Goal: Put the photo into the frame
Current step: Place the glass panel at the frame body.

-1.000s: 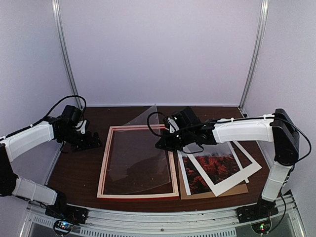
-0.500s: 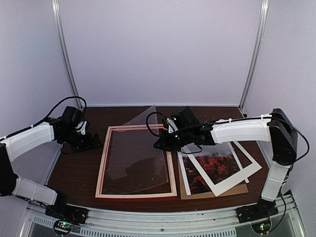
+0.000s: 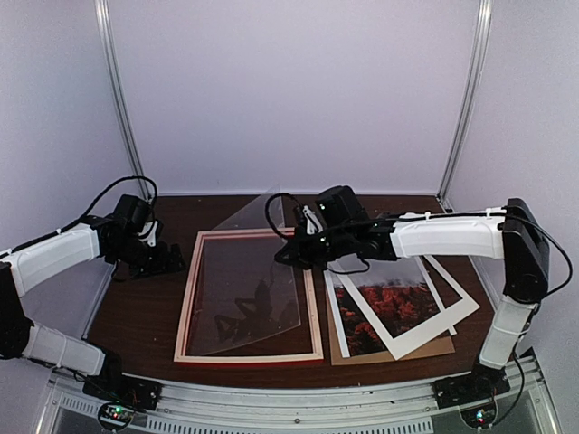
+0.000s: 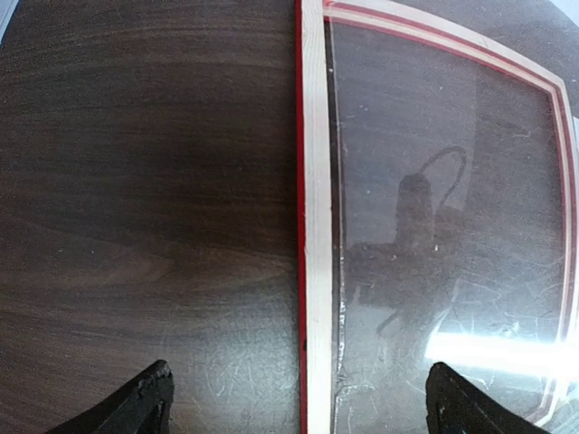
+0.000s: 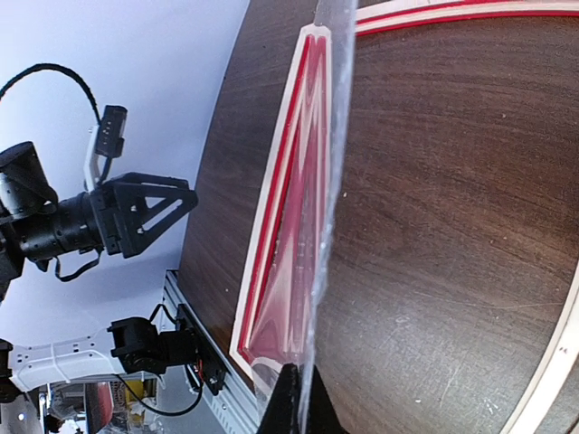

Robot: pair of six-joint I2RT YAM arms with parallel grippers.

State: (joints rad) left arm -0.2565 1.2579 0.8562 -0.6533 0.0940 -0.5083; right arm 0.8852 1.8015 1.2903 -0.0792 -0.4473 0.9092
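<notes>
The frame [image 3: 250, 358] lies flat at centre-left with its pale wood back up and red outer edges showing. My right gripper [image 3: 288, 256] is shut on the right edge of a clear sheet [image 3: 253, 289], which it holds tilted above the frame. In the right wrist view the fingers [image 5: 297, 402] pinch the sheet's edge [image 5: 327, 163] over the frame [image 5: 271, 208]. The photo [image 3: 398, 303] lies right of the frame, partly under a white mat [image 3: 425, 330]. My left gripper [image 3: 158, 258] is open; in its wrist view its jaws straddle the frame's left rail [image 4: 317, 226].
A brown backing board [image 3: 398, 353] lies under the photo and mat at the right front. White walls and metal posts enclose the table on three sides. Bare dark wood table [image 4: 136, 181] lies left of the frame.
My right gripper has moved up and slightly back, tilting the clear sheet more steeply over the frame. The left arm has not moved.
</notes>
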